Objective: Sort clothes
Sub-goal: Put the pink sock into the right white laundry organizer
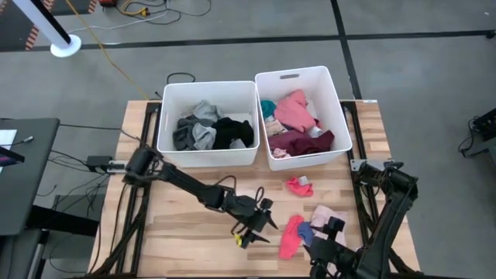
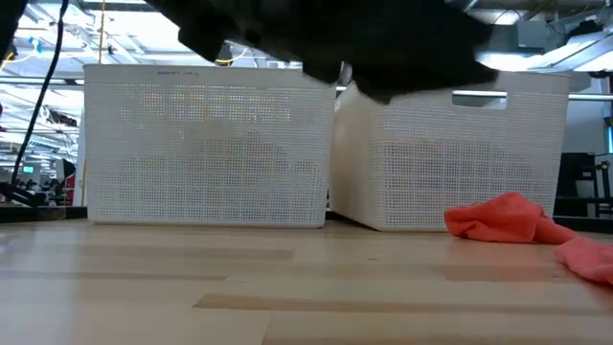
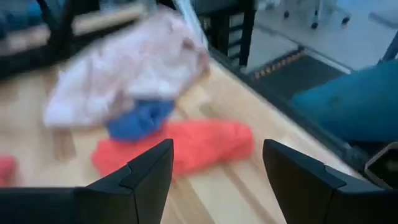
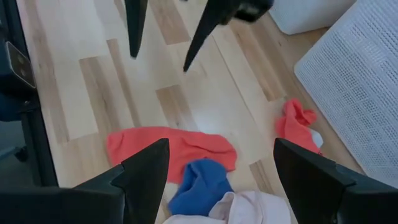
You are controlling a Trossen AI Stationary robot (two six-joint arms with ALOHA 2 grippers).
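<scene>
Several clothes lie loose on the table's near right: a coral garment [image 1: 291, 236] [image 3: 186, 146] [image 4: 174, 149], a blue one [image 1: 304, 231] [image 3: 140, 118] [image 4: 199, 183] partly on it, and a pale pink one [image 1: 329, 217] [image 3: 130, 68]. A small red-pink garment [image 1: 298, 184] [image 4: 295, 124] [image 2: 503, 218] lies nearer the bins. My left gripper [image 1: 268, 224] [image 3: 217, 168] is open, low over the table, pointing at the coral garment from its left without touching it. My right gripper [image 1: 316, 242] [image 4: 224, 168] hangs open above the same pile, clear of it.
Two white bins stand side by side at the far middle. The left bin [image 1: 167, 116] [image 2: 206, 144] holds grey and black clothes. The right bin [image 1: 341, 116] [image 2: 450, 153] [image 4: 354, 81] holds pink, maroon and teal ones. Bare wood lies left of the pile.
</scene>
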